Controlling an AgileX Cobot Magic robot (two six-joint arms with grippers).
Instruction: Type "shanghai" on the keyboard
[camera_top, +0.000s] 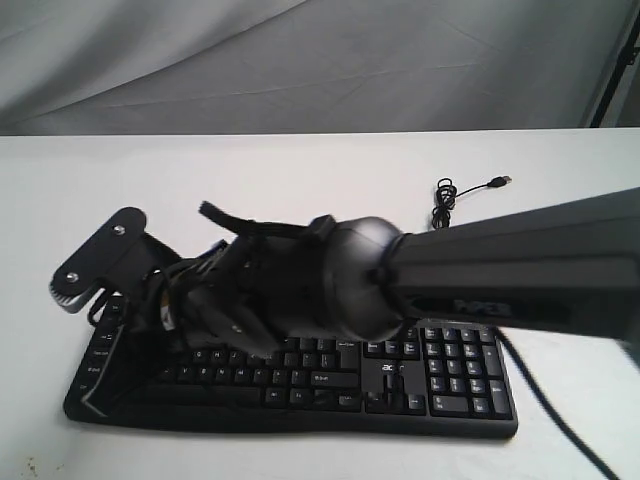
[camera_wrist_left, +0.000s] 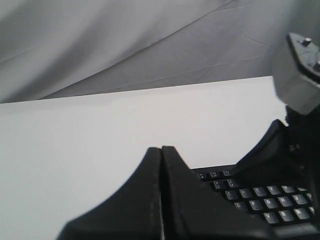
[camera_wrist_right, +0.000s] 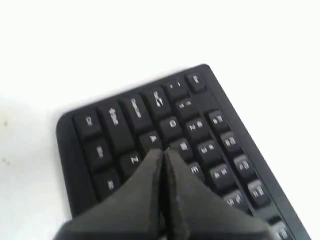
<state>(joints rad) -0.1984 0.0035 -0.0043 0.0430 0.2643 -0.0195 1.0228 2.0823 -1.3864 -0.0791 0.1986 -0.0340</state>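
Note:
The black keyboard (camera_top: 440, 385) lies along the near edge of the white table, with its "acer" logo by the number pad. My right arm (camera_top: 520, 260) reaches across it from the right to its left end. In the right wrist view the right gripper (camera_wrist_right: 164, 150) is shut and empty. Its tips are low over the keyboard (camera_wrist_right: 125, 115), between the A, Z and W keys, and hide the key beneath them. I cannot tell if they touch it. The left gripper (camera_wrist_left: 161, 148) is shut and empty, beside the keyboard's (camera_wrist_left: 260, 200) left end.
The thin black USB cable (camera_top: 450, 195) coils on the table behind the keyboard, its plug lying loose. A grey cloth hangs behind the table (camera_top: 300, 170). A grey plate (camera_wrist_left: 300, 65) on the right arm's wrist stands close to the left gripper.

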